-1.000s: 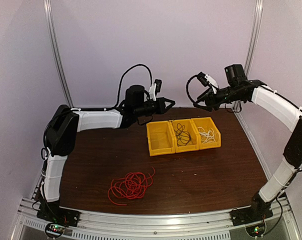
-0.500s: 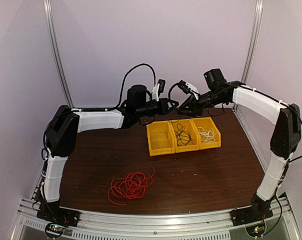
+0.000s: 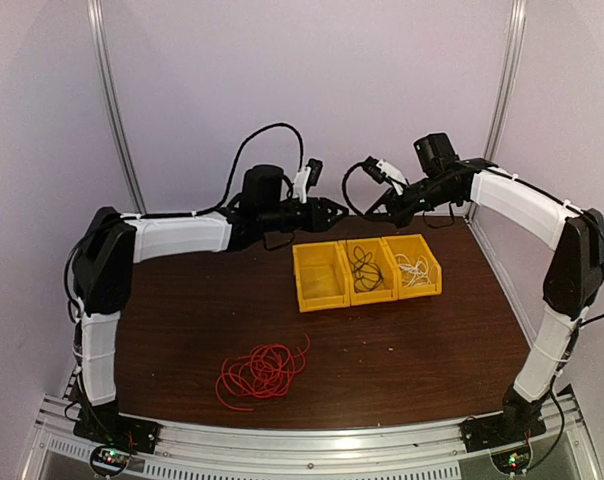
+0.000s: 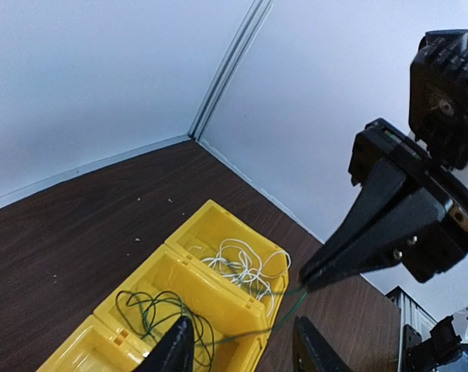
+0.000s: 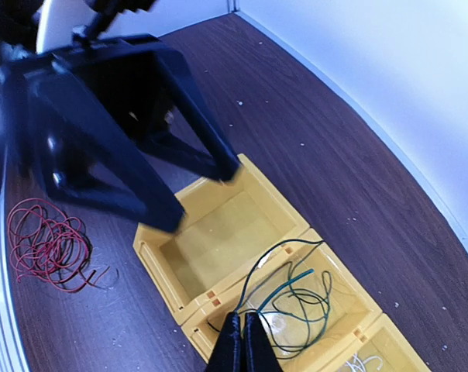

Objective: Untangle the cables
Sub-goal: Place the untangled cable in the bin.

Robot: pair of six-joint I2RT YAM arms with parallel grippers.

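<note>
Well, from my seat the right gripper (image 4: 305, 280) is clenched on a strand of the black cable (image 3: 363, 268). The left wrist view shows that thin dark line running from its tips down into the middle of the three yellow bins (image 3: 322, 299), where the rest of the coil lies. I read the high pinch as a way to hold one end clear of the bin so the loops can hang out rather than knot. The left gripper (image 4: 243, 353) hovers just beside it above the bins, jaws parted with nothing grasped. The strand passes near its fingers, but I cannot tell whether it touches them. The white cable (image 4: 238, 267) sits alone in the right-hand bin and the left-hand bin is empty. The red cable (image 3: 262, 371) lies in a loose heap on the table (image 3: 182, 300) toward the front, well apart from both arms. My judgement is that the sorting is mostly done, with the red one left for that empty bin. The risk I see is dragging the black coil over the divider into the white.
</note>
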